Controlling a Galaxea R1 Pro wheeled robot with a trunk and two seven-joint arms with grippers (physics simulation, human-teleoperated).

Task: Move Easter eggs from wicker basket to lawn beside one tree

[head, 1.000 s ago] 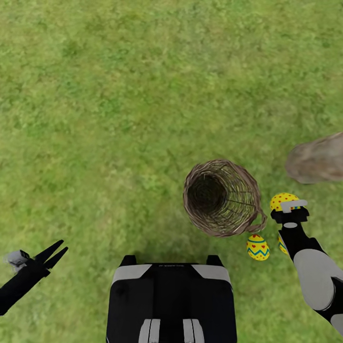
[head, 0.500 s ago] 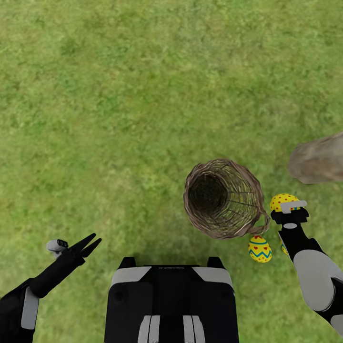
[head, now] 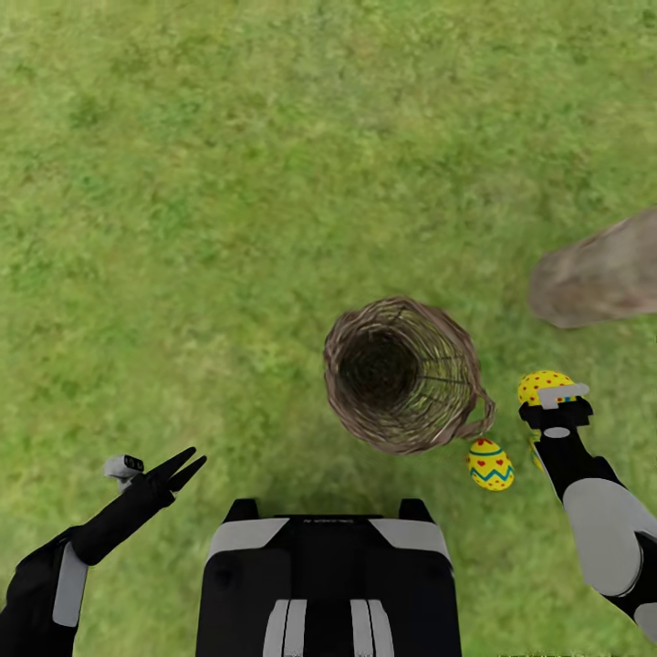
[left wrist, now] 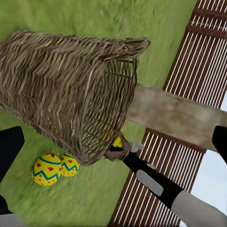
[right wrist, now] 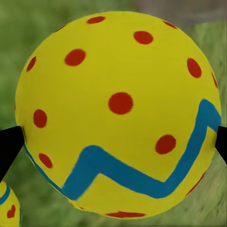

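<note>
The wicker basket (head: 401, 374) stands on the lawn (head: 228, 228), and its inside looks dark with no egg showing. My right gripper (head: 553, 398) is shut on a red-dotted Easter egg (head: 538, 383) to the right of the basket, near the base of the tree (head: 598, 274). That egg (right wrist: 118, 113) sits between the black fingertips (right wrist: 9, 144). A second egg (head: 490, 464) lies on the grass beside the basket, and a third egg (head: 536, 452) peeks out behind my right arm. My left gripper (head: 196, 456) hangs open over grass, left of the basket. Both lying eggs (left wrist: 46, 169) show beside the basket (left wrist: 71, 94).
My own black and grey base (head: 324, 584) is at the near edge of the head view. A brown slatted fence (left wrist: 203, 56) runs behind the trunk (left wrist: 175, 116). Open grass stretches ahead and to the left.
The left arm has swung rightward, toward the base. The head view has shifted slightly, so basket and trunk sit further left. The right gripper holds the same egg in the same place.
</note>
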